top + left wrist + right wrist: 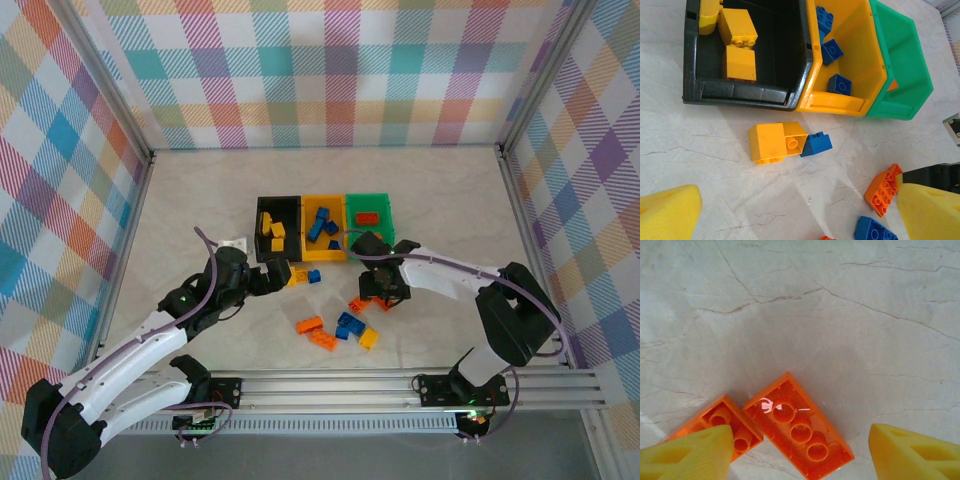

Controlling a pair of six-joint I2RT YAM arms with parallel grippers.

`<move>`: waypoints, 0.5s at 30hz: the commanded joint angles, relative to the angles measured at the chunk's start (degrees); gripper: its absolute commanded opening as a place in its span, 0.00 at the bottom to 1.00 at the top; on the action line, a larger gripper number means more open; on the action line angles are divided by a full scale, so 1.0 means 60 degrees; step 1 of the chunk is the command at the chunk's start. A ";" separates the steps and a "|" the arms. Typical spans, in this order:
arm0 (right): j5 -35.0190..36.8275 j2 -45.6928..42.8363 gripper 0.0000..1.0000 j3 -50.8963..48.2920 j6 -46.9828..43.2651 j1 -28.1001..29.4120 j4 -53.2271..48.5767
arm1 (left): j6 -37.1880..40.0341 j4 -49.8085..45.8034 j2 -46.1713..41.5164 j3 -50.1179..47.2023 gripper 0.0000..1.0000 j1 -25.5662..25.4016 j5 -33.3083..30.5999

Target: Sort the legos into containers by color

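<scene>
Plastic bricks (277, 230), yellow, blue, orange, partly filling three joined bins (303, 225); several lying loose on worktop (200, 200); left hand (797, 200), right hand (800, 440) gaping, empty.

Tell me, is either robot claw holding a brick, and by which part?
Nothing is held. The left gripper and the right gripper are both open; an orange plastic studded brick lies loose between the right one's fingers.

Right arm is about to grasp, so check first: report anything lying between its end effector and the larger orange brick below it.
Nothing visible does. The right end effector is open above the larger orange brick. A smaller orange brick lies close beside it, partly hidden by one finger, and might get caught.
</scene>
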 commanded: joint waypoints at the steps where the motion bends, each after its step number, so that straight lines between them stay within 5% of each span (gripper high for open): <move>1: 0.0250 -0.0307 0.72 -0.0081 -0.0173 -0.0041 -0.0470 | 0.0209 -0.0155 0.0049 -0.0056 1.00 -0.0057 -0.0107; 7: 0.0143 -0.1418 0.72 -0.0558 -0.0163 -0.0027 -0.0825 | 0.0186 -0.0090 0.0078 -0.0117 1.00 -0.0062 -0.0130; 15: -0.0576 -0.1084 0.79 -0.0820 -0.0526 0.0074 -0.0751 | 0.0169 -0.0096 0.0221 -0.0117 1.00 -0.0059 -0.0240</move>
